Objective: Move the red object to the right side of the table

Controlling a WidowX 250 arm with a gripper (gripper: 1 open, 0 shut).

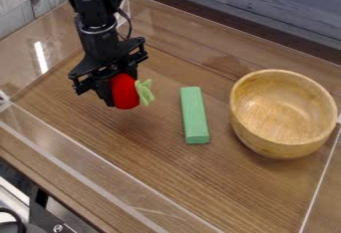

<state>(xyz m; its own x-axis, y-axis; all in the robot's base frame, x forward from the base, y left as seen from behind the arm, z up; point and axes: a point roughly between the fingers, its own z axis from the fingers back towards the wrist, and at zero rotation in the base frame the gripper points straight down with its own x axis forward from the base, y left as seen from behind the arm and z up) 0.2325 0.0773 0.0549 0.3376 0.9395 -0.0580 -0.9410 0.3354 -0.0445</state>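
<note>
We see the gripper (118, 86) with jaws clamped on the strawberry (126, 92): small, round, red, pale green leaves toward the block (194, 115). It seems lifted off the surface (134, 167), left side.

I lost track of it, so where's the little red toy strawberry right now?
The small red toy strawberry sits in the black gripper, left of centre in the camera view, just left of the flat green rectangular block.
</note>
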